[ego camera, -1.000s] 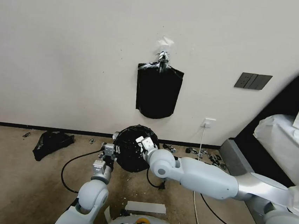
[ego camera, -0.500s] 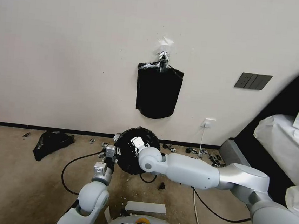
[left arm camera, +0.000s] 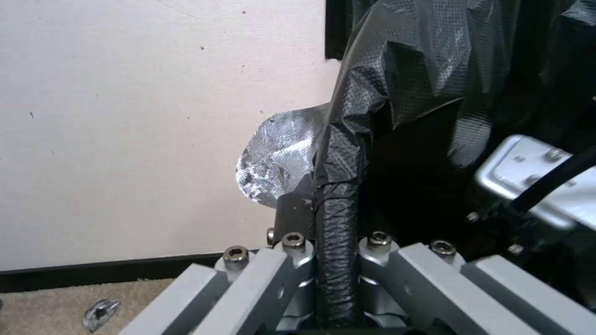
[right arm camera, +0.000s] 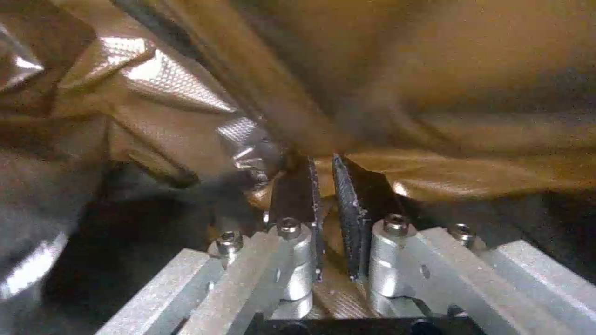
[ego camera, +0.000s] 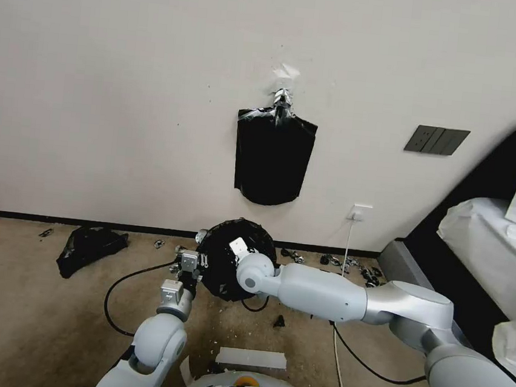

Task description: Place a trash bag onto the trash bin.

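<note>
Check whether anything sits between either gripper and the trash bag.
Nothing visible does. The left gripper is already shut on a twisted strand of the trash bag, and the right gripper is pinching the bag's film inside its mouth.

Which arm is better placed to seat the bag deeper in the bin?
Probably right: right gripper is already inside the trash bag, nearly shut on film; left gripper pinches the rim fold.

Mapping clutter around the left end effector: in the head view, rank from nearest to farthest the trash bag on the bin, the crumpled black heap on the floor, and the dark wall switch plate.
From the left end effector:
1. Trash bag, right beside it, gripped.
2. Black heap, on the floor to its left.
3. Switch plate, high on the wall, far right.
</note>
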### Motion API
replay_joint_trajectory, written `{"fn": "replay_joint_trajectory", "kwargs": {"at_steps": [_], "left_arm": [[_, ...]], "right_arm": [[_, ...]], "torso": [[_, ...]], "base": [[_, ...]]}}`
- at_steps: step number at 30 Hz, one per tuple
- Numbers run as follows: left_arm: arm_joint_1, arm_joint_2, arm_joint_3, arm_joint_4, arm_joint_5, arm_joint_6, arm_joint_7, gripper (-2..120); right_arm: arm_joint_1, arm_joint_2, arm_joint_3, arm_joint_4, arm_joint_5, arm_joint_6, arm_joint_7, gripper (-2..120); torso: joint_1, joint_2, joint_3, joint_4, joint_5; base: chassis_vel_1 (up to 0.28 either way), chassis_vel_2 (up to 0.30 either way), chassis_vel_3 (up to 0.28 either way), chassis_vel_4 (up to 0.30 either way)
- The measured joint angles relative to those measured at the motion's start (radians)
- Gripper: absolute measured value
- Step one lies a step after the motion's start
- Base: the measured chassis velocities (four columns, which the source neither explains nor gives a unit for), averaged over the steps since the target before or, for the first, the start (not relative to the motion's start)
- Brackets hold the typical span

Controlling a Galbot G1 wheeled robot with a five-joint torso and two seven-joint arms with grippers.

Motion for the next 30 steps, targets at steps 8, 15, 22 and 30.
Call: {"fn": "replay_joint_trajectory", "kwargs": {"at_steps": [8, 15, 22, 30], "left_arm": [[0.003, 0.004, -0.001, 0.0, -0.001, 0.0, 0.001, 1], [-0.003, 0.006, 0.0, 0.002, -0.002, 0.0, 0.002, 1], [-0.004, 0.006, 0.0, 0.005, -0.004, 0.0, 0.004, 1], [-0.006, 0.007, -0.001, 0.007, -0.004, 0.0, 0.004, 1]], "right_arm": [[0.011, 0.02, -0.01, -0.056, -0.02, 0.0, -0.031, 10], [0.012, 0.034, -0.015, -0.083, -0.024, 0.0, -0.037, 10], [0.013, 0.037, -0.021, -0.11, -0.033, 0.0, -0.049, 10], [0.013, 0.036, -0.022, -0.112, -0.039, 0.0, -0.052, 10]], "torso": [[0.0, 0.0, 0.0, 0.0, 0.0], [0.0, 0.0, 0.0, 0.0, 0.0], [0.0, 0.0, 0.0, 0.0, 0.0], [0.0, 0.0, 0.0, 0.0, 0.0]], "base": [[0.0, 0.0, 0.0, 0.0], [0.0, 0.0, 0.0, 0.0], [0.0, 0.0, 0.0, 0.0], [0.0, 0.0, 0.0, 0.0]]}}
